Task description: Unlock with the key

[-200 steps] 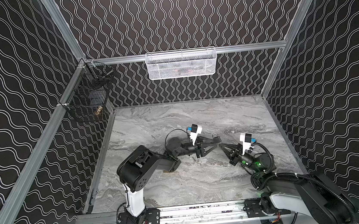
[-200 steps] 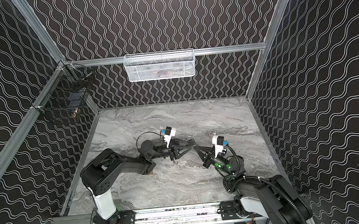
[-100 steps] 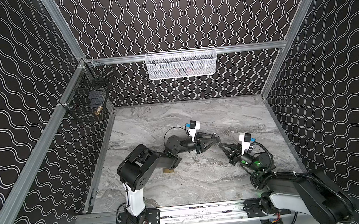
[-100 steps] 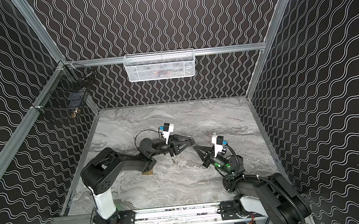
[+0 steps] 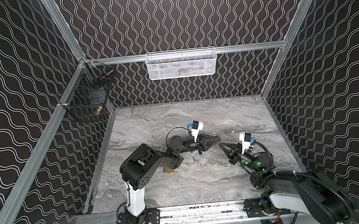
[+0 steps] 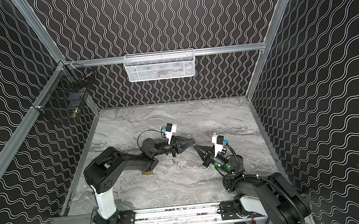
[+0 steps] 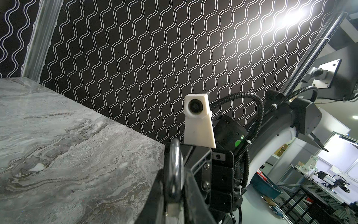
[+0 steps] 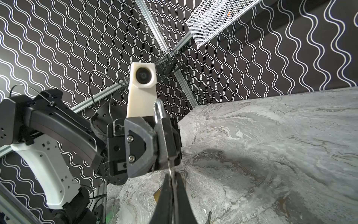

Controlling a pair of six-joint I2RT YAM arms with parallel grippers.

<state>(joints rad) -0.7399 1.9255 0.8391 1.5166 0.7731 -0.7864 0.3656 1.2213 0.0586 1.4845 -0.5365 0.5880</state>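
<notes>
The right gripper [image 8: 171, 175] is pinched shut on the key [image 8: 169, 166], its tip at the base of the padlock [image 8: 166, 133], which the left gripper [image 5: 216, 139] clamps above the table [image 5: 174, 117], near its middle.

Both top views were bright and sharp, with only faint shadows on the tabletop [image 5: 175, 122]. In the left wrist view white glare burned on the wall [image 7: 290, 17] well beyond the left gripper [image 7: 174, 194], itself blurred up close. In the right wrist view a dark shadow lay just past the right gripper [image 8: 171, 174].
</notes>
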